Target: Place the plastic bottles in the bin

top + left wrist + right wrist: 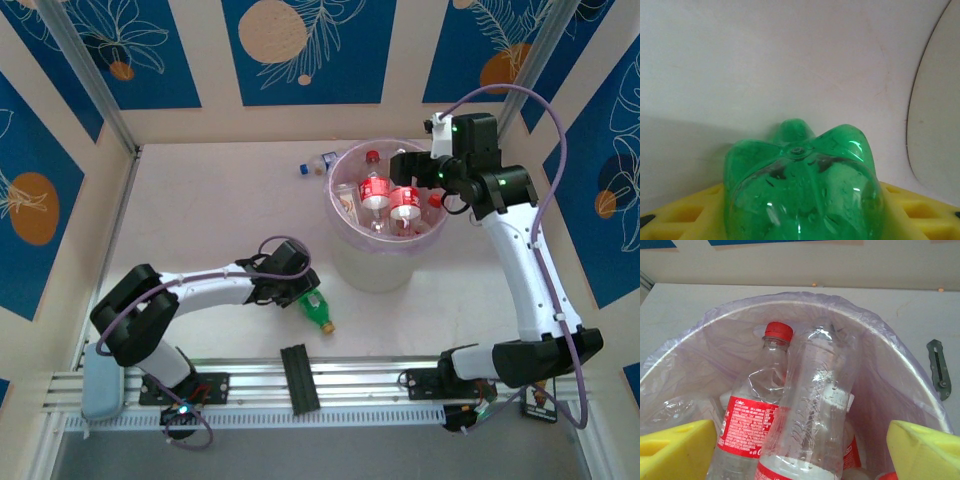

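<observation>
Left gripper [305, 293] was found low over the table [220, 210], at the base end of the green bottle [314, 307], which lay on its side near the front of the bin [350, 262], yellow cap [328, 325] pointing toward the arm bases. In the left wrist view the bottle's lobed base sat between the two yellow fingers [680, 217]. Whether they pressed on it or merely flanked it could not be determined.

Right gripper [410, 168] hung above the bin's far right rim. Its yellow fingers [675, 450] stood wide apart with nothing between them. Below them, inside the lilac bag liner [715, 335], lay a red-capped bottle with a red label [757, 410] and, across it, a clear bottle [815, 400]. Further red-labelled bottles showed from above.

One small bottle [318, 165] lay on the table just beyond the bin's far left rim. A dark ridged strip [298, 378] rested on the front rail between the arm bases
</observation>
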